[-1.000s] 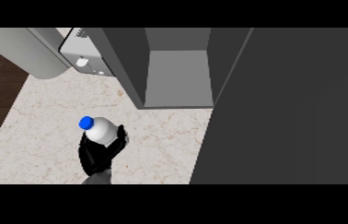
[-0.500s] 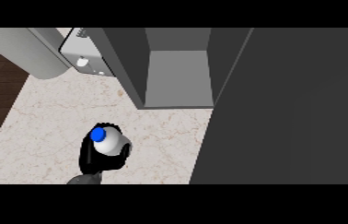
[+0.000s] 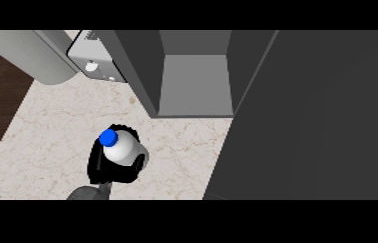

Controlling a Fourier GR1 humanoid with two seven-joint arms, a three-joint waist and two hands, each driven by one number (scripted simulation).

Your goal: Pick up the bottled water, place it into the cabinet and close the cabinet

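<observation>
Bottled water, a white rounded bottle with a bright blue cap (image 3: 122,148), sits low over the pale marbled stone counter (image 3: 52,132), left of centre and just in front of the cabinet. Black fingers and thumb of one hand (image 3: 103,168) curl round its body from below and from both sides, so the hand is closed on the bottle; only the cap and the upper shoulder show clear of it. The grey forearm enters at the lower edge, left of centre, which suggests the left hand. The other hand shows nowhere.

Ahead and to the right stands the open grey cabinet (image 3: 193,82), its flat floor lit and its dark side walls rising on either hand. The big dark slab at the right looks like the cabinet door (image 3: 303,117), swung out toward the viewer. At upper left are a light grey rounded appliance (image 3: 40,57) and a white box with a small knob (image 3: 94,62).

The step in hand is carrying the bottle in. To do it well, I judge the bottle should travel up and rightward, staying clear of the near left wall's edge, and be kept upright so that it stands on the floor once let go. It should go deep enough that the door can swing shut without striking it.
</observation>
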